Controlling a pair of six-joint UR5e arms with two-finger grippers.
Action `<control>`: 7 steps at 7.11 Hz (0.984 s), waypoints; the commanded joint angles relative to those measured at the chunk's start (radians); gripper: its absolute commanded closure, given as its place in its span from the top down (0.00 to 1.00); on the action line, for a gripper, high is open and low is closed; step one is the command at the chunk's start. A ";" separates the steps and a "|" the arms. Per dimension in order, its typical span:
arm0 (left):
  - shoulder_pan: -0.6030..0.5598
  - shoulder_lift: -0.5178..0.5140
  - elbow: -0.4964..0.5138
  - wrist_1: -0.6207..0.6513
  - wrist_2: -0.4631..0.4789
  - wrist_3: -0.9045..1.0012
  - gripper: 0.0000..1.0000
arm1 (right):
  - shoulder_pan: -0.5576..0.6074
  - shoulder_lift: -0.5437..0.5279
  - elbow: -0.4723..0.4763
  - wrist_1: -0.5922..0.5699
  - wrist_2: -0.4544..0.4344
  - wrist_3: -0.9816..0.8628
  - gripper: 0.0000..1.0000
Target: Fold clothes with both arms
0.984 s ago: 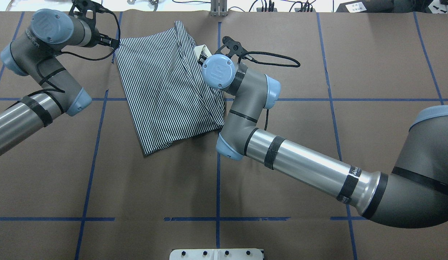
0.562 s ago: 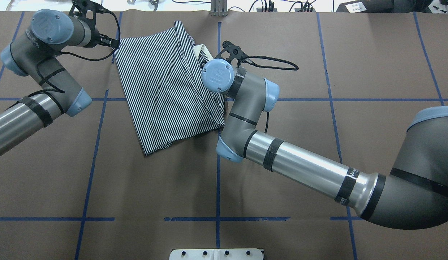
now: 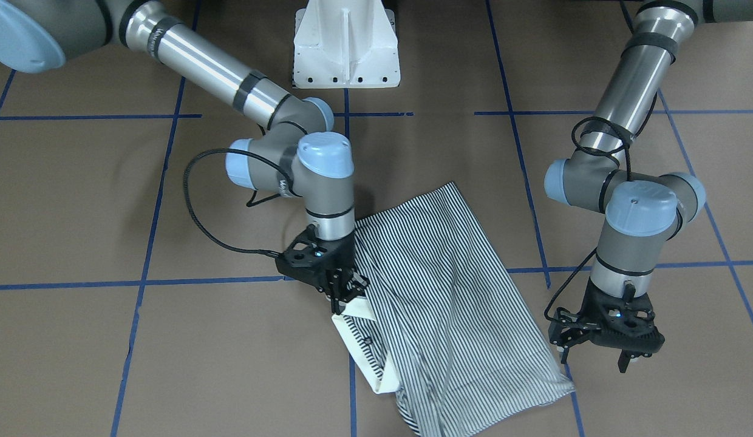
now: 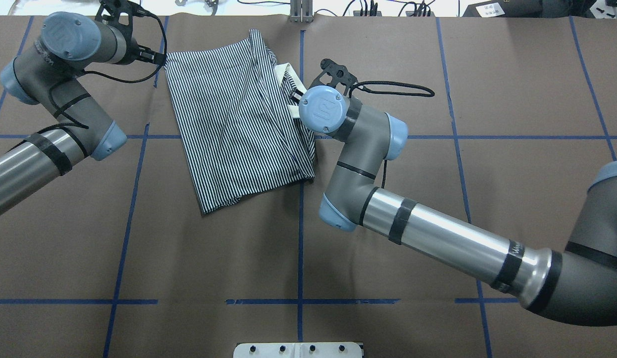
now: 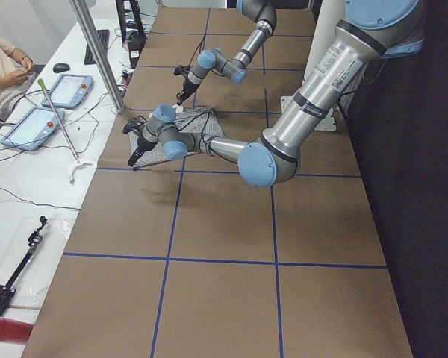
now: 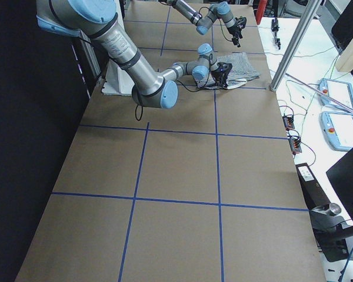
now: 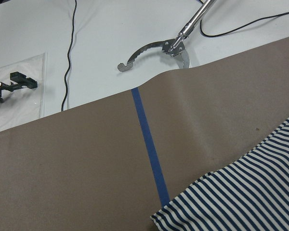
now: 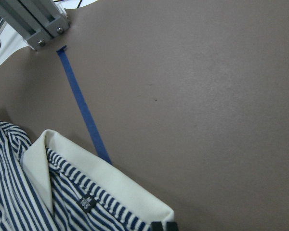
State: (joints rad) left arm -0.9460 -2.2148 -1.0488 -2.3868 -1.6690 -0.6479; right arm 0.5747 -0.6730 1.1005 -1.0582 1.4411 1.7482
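Note:
The striped polo shirt [image 4: 239, 124] lies folded on the brown table near its far edge, its cream collar [image 4: 287, 74] on the right side. It also shows in the front-facing view [image 3: 455, 303]. My right gripper [image 3: 347, 295] is shut on the shirt's collar edge [image 3: 358, 318]; the right wrist view shows the collar [image 8: 111, 183] held at its fingertips [image 8: 164, 226]. My left gripper [image 3: 592, 361] is open and empty, just above the table beside the shirt's corner [image 3: 565, 379]. The left wrist view shows that corner [image 7: 241, 197].
The white pedestal base [image 3: 346, 48] stands at the robot's side of the table. Blue tape lines [image 4: 301, 248] cross the brown cover. A metal post [image 4: 301, 12] stands at the far edge, and a white bench with cables and tools [image 7: 154, 48] lies beyond it.
My right gripper has moved to the right with the collar, dragging the whole shirt that way. The shirt's left corner has slid away from my left gripper, which has not moved.

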 commanded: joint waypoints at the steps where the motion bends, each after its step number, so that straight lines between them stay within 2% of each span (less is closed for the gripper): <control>1: 0.006 0.018 -0.037 0.000 0.000 -0.016 1.00 | -0.031 -0.202 0.262 -0.065 -0.002 -0.001 0.00; 2: 0.009 0.029 -0.054 0.001 0.000 -0.016 1.00 | -0.059 -0.330 0.394 -0.065 -0.011 -0.002 0.00; 3: 0.016 0.029 -0.062 0.000 0.000 -0.018 1.00 | -0.081 -0.423 0.485 -0.063 -0.019 -0.003 0.00; 4: 0.018 0.029 -0.062 0.000 0.000 -0.018 1.00 | -0.104 -0.474 0.521 -0.063 -0.037 -0.003 0.00; 7: 0.030 0.053 -0.094 0.000 -0.001 -0.018 1.00 | -0.113 -0.479 0.516 -0.063 -0.050 -0.080 0.00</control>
State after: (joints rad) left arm -0.9213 -2.1729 -1.1284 -2.3869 -1.6693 -0.6657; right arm 0.4644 -1.1502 1.6167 -1.1213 1.3914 1.7130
